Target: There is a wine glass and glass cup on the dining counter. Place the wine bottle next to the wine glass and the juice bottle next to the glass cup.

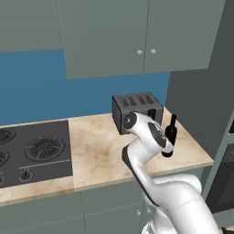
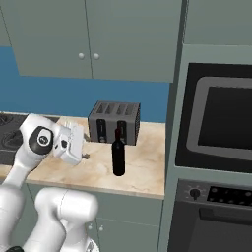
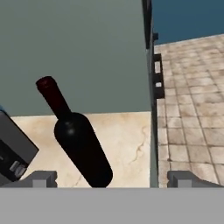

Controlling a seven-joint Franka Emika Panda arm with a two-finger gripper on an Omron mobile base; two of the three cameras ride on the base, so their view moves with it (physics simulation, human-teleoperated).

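Here, a beige marbled counter (image 1: 100, 146) runs beneath grey-green wall cabinets (image 1: 137, 36) and a blue backsplash (image 1: 32, 87), with a black gas hob (image 1: 32, 153) set into its left part and a tall grey-green oven housing (image 2: 216, 123) rising at its right end. A built-in black oven (image 2: 221, 123) sits in that housing, above a dark control panel (image 2: 216, 194). The robot's white arm with dark joints (image 1: 146, 151) bends up from the base and reaches over the counter's front. A dark grey four-slot toaster (image 2: 114, 123) stands at the back of the counter, against the blue wall. The slim near-black wine bottle with a long narrow neck and dark reddish top (image 2: 118, 152) stands upright on the counter just in front of the toaster, near the right end. The two-finger gripper (image 3: 113, 178) hovers beside the bottle on its left in the right base view, its jaws spread wide and holding nothing; in the hand view the bottle (image 3: 78, 140) lies between the two fingertips (image 3: 41, 178), nearer the left one, not touching either.
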